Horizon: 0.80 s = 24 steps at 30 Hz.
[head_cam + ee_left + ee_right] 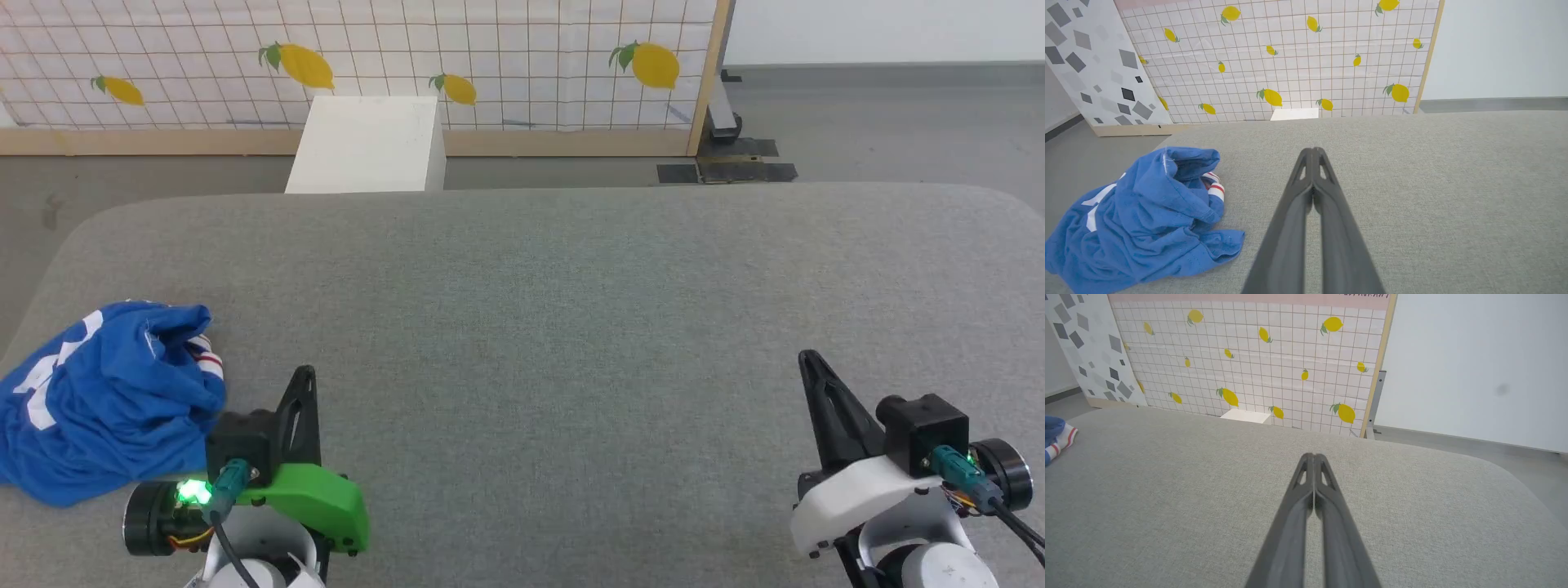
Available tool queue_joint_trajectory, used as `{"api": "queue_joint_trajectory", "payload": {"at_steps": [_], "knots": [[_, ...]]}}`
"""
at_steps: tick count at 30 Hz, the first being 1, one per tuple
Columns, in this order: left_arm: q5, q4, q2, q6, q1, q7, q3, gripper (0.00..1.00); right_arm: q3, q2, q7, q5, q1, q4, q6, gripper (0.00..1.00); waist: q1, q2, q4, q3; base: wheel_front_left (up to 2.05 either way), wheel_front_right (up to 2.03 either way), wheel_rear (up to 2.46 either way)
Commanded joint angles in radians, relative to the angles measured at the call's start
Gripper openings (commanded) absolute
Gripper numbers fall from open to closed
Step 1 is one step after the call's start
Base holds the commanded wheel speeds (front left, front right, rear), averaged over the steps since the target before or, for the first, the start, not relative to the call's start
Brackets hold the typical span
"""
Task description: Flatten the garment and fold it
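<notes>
You see the garment crumpled at the head view's lower left: blue, white print, red-striped cuff. The left gripper just beside it and the right gripper, lower right, are closed, empty.

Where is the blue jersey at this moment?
In the head view the blue jersey lies crumpled at the left edge of the grey padded surface, just left of the shut left gripper and far from the right gripper.
</notes>
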Motion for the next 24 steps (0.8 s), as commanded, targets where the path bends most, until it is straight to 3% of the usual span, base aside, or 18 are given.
{"api": "queue_joint_trajectory", "payload": {"at_steps": [1, 18, 19, 24], "knots": [[0.01, -0.002, -0.005, -0.004, 0.012, 0.001, 0.003, 0.0, 0.001, 0.001, 0.003, -0.006, 0.007, -0.005, -0.002, 0.0, 0.0, 0.0, 0.0, 0.0, 0.0, 0.0, 0.0], [0.01, -0.002, -0.005, -0.004, 0.012, 0.001, 0.003, 0.0, 0.001, 0.001, 0.003, -0.006, 0.007, -0.005, -0.002, 0.0, 0.0, 0.0, 0.0, 0.0, 0.0, 0.0, 0.0], [0.0, 0.0, 0.0, 0.0, 0.0, 0.0, 0.0, 1.0, 0.0, 0.0, 0.0, 0.0, 0.0, 0.0, 0.0, 1.0, 0.0, 0.0, 0.0, 0.0, 0.0, 0.0, 0.0], [-0.003, 0.002, 0.0, 0.003, -0.001, -0.004, -0.005, 1.0, -0.001, 0.0, -0.002, 0.004, -0.001, 0.0, 0.0, 1.0, 0.0, 0.0, 0.0, 0.0, 0.0, 0.0, 0.0]]}}
